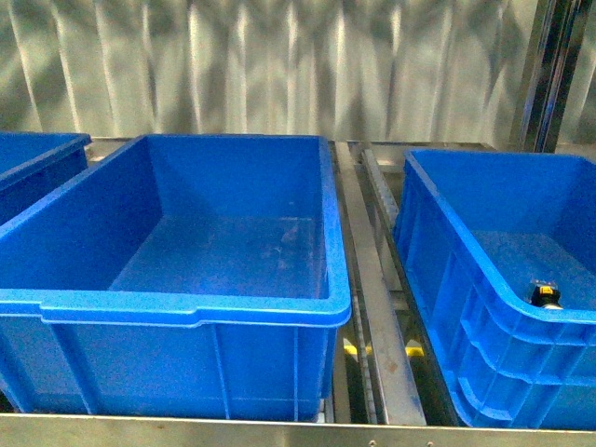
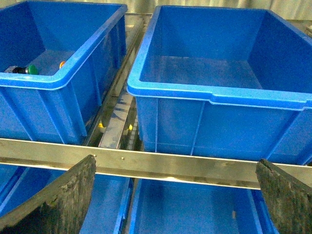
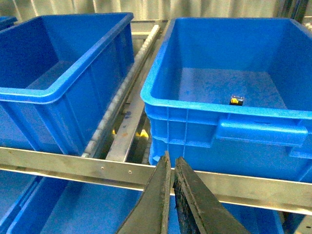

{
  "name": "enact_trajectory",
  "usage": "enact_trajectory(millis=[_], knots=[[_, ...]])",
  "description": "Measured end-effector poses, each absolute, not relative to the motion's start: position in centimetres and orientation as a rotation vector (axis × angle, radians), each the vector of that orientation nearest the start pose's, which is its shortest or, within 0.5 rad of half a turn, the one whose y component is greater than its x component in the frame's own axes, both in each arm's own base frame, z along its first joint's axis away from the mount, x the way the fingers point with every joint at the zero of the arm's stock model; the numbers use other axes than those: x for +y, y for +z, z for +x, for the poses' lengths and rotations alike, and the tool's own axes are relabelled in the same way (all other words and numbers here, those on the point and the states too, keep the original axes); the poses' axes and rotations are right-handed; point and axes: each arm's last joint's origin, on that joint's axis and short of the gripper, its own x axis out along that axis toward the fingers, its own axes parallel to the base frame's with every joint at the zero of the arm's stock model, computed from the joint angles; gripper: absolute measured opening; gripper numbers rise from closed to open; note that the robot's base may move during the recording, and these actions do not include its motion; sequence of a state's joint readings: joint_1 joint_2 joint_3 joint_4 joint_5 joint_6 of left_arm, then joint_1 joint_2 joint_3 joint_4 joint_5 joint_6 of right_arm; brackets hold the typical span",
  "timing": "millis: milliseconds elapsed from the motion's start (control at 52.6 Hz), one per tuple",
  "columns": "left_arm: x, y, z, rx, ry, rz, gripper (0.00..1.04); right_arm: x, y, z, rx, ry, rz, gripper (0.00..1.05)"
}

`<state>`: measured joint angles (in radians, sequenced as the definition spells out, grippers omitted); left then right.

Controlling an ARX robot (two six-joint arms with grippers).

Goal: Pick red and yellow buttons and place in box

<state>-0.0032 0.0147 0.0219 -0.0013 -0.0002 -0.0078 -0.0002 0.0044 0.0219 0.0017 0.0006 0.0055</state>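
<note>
Presently nothing is held: the left gripper [image 2: 175, 195] is spread wide, the right gripper [image 3: 171, 195] pinched nearly closed. A yellow button [image 1: 547, 295] lies by the near wall of the right bin [image 1: 484, 307]; the glossy cap could be fumbled there. The middle box [image 1: 177, 307] (smooth, thick-rimmed plastic) appears empty.

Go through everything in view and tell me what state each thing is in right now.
Large blue plastic middle bin: upright, open-topped, nothing visible inside.
Blue plastic right-hand bin: holds one small yellow-capped button.
Blue plastic left-hand bin: holds a green-capped button.
Left gripper: open, empty.
Right gripper: shut, empty.
</note>
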Motion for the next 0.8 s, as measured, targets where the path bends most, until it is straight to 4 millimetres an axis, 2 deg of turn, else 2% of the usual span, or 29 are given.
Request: enact_trajectory(millis=[38, 95, 133, 209, 590, 799], knots=[[-0.03, 16.97, 9.73, -0.006, -0.003, -0.008, 0.97, 0.0, 17.08, 9.66, -0.019, -0.001, 0.004, 0.04], [-0.03, 16.97, 9.73, -0.006, -0.003, -0.008, 0.97, 0.0, 17.08, 9.66, -0.019, -0.001, 0.004, 0.13], [-0.03, 16.97, 9.73, -0.006, -0.003, -0.008, 0.97, 0.0, 17.08, 9.66, -0.019, -0.001, 0.004, 0.23], [-0.03, 16.97, 9.73, -0.006, -0.003, -0.008, 0.97, 0.0, 17.08, 9.66, -0.019, -0.001, 0.004, 0.37], [-0.03, 16.97, 9.73, -0.006, -0.003, -0.008, 0.97, 0.0, 17.08, 9.66, -0.019, -0.001, 0.004, 0.98], [-0.03, 16.97, 9.73, -0.006, -0.003, -0.008, 0.97, 0.0, 17.08, 9.66, -0.019, -0.001, 0.004, 0.98]])
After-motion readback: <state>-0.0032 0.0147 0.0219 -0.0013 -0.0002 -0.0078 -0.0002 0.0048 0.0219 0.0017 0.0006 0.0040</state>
